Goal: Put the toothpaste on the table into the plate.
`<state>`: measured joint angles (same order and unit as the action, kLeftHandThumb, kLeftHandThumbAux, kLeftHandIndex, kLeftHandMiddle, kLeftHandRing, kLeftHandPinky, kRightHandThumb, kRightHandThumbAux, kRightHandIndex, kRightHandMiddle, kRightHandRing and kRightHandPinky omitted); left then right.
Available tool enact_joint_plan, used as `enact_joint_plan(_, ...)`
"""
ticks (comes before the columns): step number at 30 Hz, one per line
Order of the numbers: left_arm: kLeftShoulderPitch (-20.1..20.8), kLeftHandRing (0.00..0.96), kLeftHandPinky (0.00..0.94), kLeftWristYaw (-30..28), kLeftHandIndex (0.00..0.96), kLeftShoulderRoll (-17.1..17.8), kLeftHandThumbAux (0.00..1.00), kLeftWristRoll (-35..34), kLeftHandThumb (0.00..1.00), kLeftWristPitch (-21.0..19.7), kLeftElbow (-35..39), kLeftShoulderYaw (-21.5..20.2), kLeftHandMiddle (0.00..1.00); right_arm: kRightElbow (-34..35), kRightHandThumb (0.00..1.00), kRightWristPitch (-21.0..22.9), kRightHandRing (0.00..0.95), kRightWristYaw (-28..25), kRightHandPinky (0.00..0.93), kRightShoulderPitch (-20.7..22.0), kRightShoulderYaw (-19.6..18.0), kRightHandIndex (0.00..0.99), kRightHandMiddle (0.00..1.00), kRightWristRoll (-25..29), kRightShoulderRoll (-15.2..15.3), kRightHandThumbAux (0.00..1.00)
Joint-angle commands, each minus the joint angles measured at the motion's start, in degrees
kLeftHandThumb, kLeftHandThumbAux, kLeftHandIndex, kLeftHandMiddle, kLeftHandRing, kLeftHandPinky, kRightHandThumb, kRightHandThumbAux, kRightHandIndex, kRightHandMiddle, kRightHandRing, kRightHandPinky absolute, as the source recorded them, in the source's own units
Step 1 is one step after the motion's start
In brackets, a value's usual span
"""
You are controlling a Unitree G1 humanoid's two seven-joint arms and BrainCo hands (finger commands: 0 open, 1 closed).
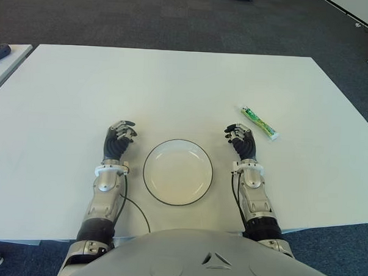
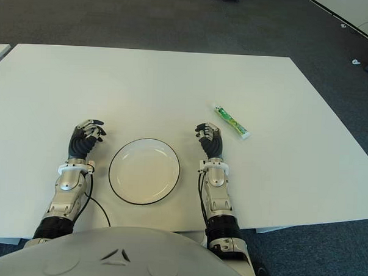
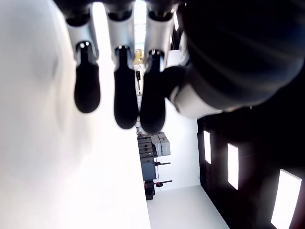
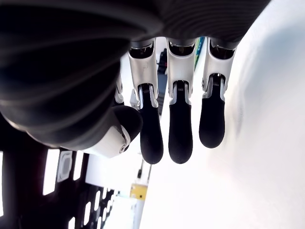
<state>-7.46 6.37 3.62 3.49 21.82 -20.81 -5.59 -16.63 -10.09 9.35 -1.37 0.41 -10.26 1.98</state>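
Nothing picked up yet. Toothpaste tube (image 1: 258, 123) lies flat on the white worktop (image 1: 174, 82), right of the plate (image 1: 177, 172) and a bit farther from me, well apart from its rim, lying at a slant. Plate has nothing in it.

Right robot hand (image 1: 240, 139) sits just right of the plate, between plate and tube, near the tube but not touching it. Fingers (image 4: 180, 129) loosely curled, gaps between them, gripping nothing. Left robot hand (image 1: 118, 138) sits just left of the plate, same relaxed curl, nothing in it.

Risks as I see them:
- tube is thin and flat on the worktop, so fingertips may skate over it or shove it away from the plate instead of getting under it
- slanted lie means I need wrist yaw matched, else a pinch on one end and it swings
- on the carry, a low wrist could clip the plate rim and shift the plate
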Motion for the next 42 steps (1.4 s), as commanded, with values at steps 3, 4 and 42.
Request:
enact_joint_plan(3,0.7,0.613,0.590,0.0,0.432,-0.4,0.719,0.3,0.703,0.1,-1.1,0.5,0.604,1.0,0.707,-2.3,0.508,0.8,0.544,-0.5,-0.1,0.427,0.490,-0.3,0.4,0.729)
enact_joint_plan(4,0.7,0.612,0.590,0.0,0.432,-0.4,0.719,0.2,0.703,0.1,-1.1,0.5,0.604,1.1,0.707,-2.7,0.514,1.1,0.557,-0.5,-0.1,0.427,0.495,-0.6,0.5,0.729)
enact_joint_plan(42,1.7,0.620,0.605,1.7,0.434,0.3,0.720,2.4,0.704,-0.6,-4.1,0.5,0.615,16.4,0.556,24.3,0.000,-10.0,0.000,11.0,6.3,0.000,0.000,-30.5,19.3,0.186)
